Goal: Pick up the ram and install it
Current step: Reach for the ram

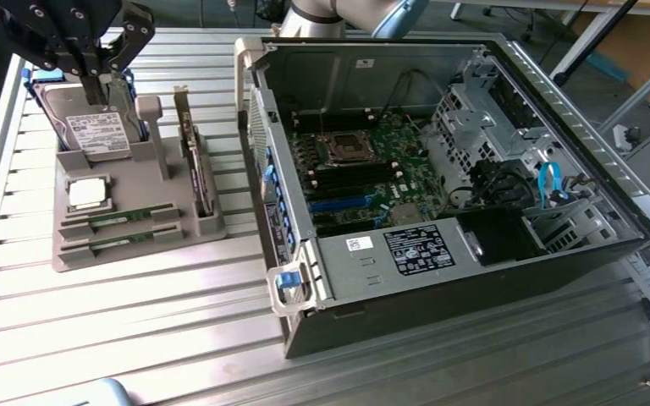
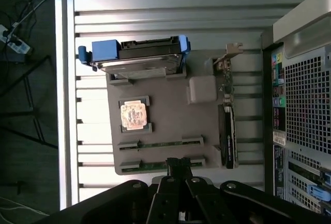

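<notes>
Pincer (image 1: pixel 101 97) closed: fingers pressed together, no gap, nothing held. It hangs high above the grey parts tray (image 1: pixel 145 196), touching nothing. In the exterior view it shows in front of the hard drive (image 1: pixel 97 131) at the tray's far end. In the wrist view the closed fingertips (image 2: pixel 175 167) overlap the middle of the outer ram stick (image 2: pixel 152 166). That stick stands on its long edge in its slot at the tray's edge, below the pincer. The second ram stick (image 2: pixel 160 144) lies parallel in the next slot, just beyond the first. Past it sits the processor chip (image 2: pixel 134 115), then the hard drive. The expansion card (image 2: pixel 227 136) stands on edge along the tray's side, off to one side of the pincer. The open computer case (image 1: pixel 438 169) is well apart from the pincer, toward the exterior view's right, with its motherboard (image 1: pixel 376 161) exposed.
</notes>
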### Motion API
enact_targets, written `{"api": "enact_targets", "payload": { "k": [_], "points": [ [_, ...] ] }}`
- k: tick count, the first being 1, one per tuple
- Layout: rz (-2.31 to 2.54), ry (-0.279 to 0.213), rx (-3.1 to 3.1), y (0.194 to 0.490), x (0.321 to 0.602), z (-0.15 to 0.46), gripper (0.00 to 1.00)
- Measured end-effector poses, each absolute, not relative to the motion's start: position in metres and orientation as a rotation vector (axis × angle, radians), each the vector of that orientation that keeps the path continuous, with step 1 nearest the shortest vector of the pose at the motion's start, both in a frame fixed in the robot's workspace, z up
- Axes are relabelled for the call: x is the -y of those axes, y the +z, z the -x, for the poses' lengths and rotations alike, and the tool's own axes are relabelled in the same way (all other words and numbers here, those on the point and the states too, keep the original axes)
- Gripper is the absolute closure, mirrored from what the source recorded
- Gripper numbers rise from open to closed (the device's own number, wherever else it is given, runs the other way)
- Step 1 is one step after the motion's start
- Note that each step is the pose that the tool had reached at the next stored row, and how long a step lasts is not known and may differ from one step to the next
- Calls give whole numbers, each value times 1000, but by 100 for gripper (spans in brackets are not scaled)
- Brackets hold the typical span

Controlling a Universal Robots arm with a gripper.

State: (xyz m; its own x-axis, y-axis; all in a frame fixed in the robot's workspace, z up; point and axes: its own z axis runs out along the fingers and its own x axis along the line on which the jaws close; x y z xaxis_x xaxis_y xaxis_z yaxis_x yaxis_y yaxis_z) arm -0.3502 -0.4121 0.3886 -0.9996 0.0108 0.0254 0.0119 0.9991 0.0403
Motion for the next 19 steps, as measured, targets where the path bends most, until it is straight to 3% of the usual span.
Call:
{"api": "enact_targets", "payload": {
  "k": [19],
  "points": [
    [18,-63,3116,389,432,350,89]
  ]
}}
